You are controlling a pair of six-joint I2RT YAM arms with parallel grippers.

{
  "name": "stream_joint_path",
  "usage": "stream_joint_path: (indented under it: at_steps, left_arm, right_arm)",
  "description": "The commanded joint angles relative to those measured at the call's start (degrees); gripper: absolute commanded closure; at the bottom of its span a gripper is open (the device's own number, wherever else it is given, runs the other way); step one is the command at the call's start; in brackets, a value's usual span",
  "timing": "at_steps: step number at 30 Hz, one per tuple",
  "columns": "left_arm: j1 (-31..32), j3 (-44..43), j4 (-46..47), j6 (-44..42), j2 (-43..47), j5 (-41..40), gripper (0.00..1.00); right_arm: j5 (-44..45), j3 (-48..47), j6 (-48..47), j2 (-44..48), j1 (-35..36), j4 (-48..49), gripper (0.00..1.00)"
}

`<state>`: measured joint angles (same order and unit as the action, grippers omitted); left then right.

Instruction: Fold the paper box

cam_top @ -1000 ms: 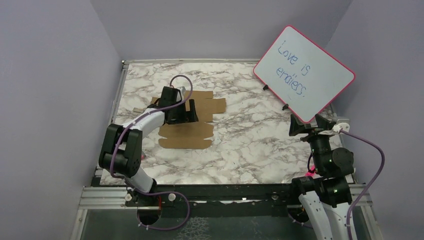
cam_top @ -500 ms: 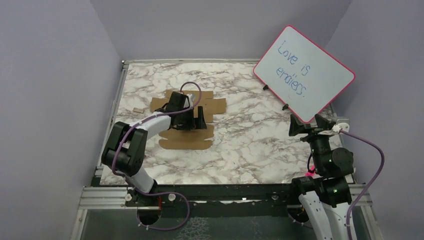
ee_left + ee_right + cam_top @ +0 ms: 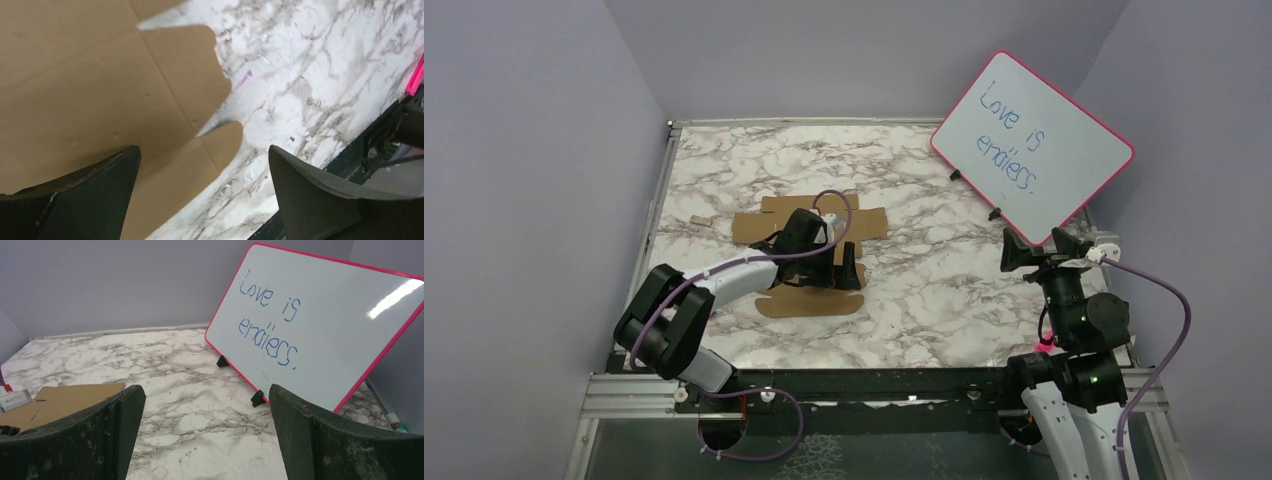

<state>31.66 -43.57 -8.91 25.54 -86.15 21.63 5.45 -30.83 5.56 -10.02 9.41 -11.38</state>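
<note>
Your left claw (image 3: 836,277) is spread wide, pinching nothing: one finger over the paper box (image 3: 759,227), the other past its notched edge over the marble desk (image 3: 924,290). The box is a flat unfolded sheet on the desk, well left of the whiteboard (image 3: 1029,145). Can't tell if the fingers touch it. Your right claw (image 3: 1039,252) — also spread, empty — sits just in front of the whiteboard, well apart from the box.

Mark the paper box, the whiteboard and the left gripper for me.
paper box (image 3: 809,303), top external view, near flap of the flat sheet.
whiteboard (image 3: 1032,148), top external view, middle of the white face.
left gripper (image 3: 202,150), left wrist view, midway between its open fingertips.
</note>
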Motion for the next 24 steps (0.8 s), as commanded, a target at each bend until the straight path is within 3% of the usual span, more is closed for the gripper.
stream_joint_path:
  at_steps: [1, 6, 11, 18, 24]
  left_arm:
    - [3.69, 2.52, 3.23, 3.79, 2.96, 1.18, 0.02]
    - [5.52, 1.87, 2.5, 3.8, 6.56, 0.03, 0.01]
    - [3.03, -3.92, -5.85, -1.44, 11.25, -8.54, 0.01]
    - [-10.27, -8.95, -11.49, -9.68, 11.41, -6.0, 0.01]
    - [-13.88, -9.51, -14.82, -15.85, 14.76, -11.56, 0.01]
  right_arm:
    - [-0.55, -0.35, 0.91, -1.4, 0.26, 0.25, 0.0]
    - [-1.38, -0.77, 1.5, -2.41, 0.31, -0.19, 0.0]
    - [-10.82, -2.83, 1.74, -8.35, 0.26, -0.35, 0.0]
    - [-28.89, -7.67, 10.06, -29.93, 0.29, 1.44, 0.05]
    - [-34.55, -7.1, 18.78, -45.77, 0.38, 11.59, 0.13]
